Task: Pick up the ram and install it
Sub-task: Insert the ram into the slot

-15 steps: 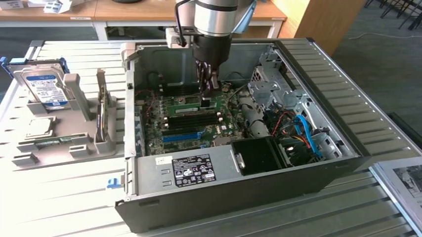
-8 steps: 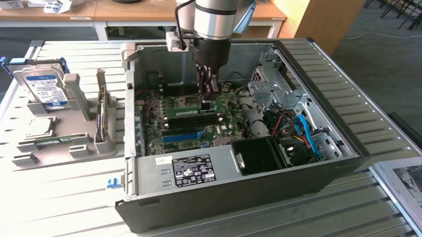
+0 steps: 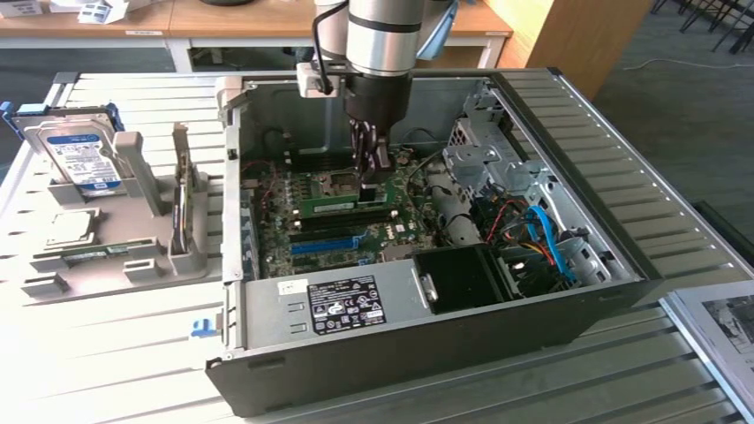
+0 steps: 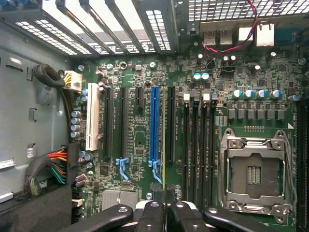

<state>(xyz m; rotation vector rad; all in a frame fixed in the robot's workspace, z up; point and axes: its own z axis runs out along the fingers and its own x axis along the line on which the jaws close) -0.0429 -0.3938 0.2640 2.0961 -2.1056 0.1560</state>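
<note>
Inside the computer case [image 3: 412,353], my pincer [image 3: 370,187] [image 4: 164,205] pinches the ram [image 3: 330,207] [image 4: 164,145] by its thin edge. I hold it just above the motherboard [image 3: 395,237] [image 4: 140,135].

Silver arm [image 3: 383,35] (black cable [image 3: 317,40]), black end effector [image 3: 371,177].

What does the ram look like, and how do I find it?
Look at the big open computer case on the table. The arm reaches down into it, and the gripper is shut on the ram, near the motherboard. It is a long, thin green stick, unlike the silver hard drive outside the case, at the exterior view's left.
</note>
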